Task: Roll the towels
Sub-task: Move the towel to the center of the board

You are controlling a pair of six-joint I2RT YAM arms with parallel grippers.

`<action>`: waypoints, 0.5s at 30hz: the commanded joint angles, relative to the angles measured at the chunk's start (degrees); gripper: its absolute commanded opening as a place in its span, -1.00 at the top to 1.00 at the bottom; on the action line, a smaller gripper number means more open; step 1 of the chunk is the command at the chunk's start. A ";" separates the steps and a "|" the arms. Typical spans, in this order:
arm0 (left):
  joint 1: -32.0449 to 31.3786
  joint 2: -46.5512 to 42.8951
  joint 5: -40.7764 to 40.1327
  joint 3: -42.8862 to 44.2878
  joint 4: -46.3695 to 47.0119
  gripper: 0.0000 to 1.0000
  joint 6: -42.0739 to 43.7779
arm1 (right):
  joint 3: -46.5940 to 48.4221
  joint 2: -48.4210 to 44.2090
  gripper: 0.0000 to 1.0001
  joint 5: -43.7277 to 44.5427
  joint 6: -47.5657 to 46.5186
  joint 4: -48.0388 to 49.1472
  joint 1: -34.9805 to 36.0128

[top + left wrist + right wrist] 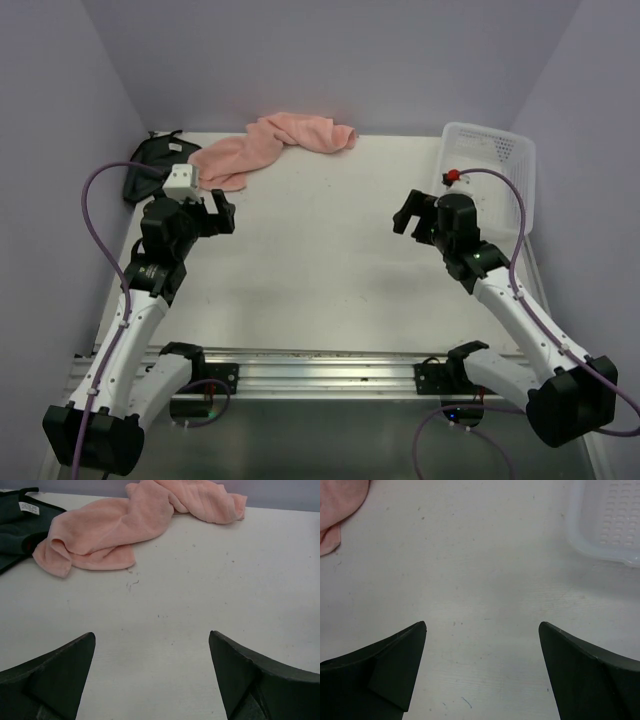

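The pink towel (272,147) lies crumpled and unrolled along the far edge of the bench (320,290). One bunched end sits near the middle of that edge, and the rest trails in loose folds toward the far left corner. The dark cloth (150,165) lies in that corner, also unrolled, with a small white tag (29,508) showing on its upper side. In the left wrist view the pink towel's left end reaches the dark cloth's edge and seems to touch it. The left tool (222,212) is on the left side of the bench, just on the near side of the pink towel's left end and apart from it. Its fingers are spread wide and released, with only bare bench between them. The right tool (408,215) is on the right side, well apart from both towels. It is likewise released, spread wide and grasping nothing. The white perforated basket (480,150) sits in the far right corner, just beside the right tool's wrist. Neither tool touches any cloth.
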 commanded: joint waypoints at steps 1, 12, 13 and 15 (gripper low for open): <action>-0.12 -0.59 0.59 0.25 2.34 -1.00 1.77 | 2.54 1.37 -0.98 2.72 2.25 -0.71 0.09; -0.03 8.97 -11.78 7.79 -1.61 -1.00 -1.21 | 5.18 -6.17 -0.98 2.62 -2.93 -8.17 0.01; 0.14 10.12 -13.29 9.37 -3.44 -1.00 -2.18 | 5.01 -7.23 -0.98 4.11 -3.02 -8.96 0.09; 0.23 11.36 -14.53 10.71 -2.77 -1.00 -4.99 | 3.69 -10.56 -0.97 4.92 -3.11 -9.67 0.09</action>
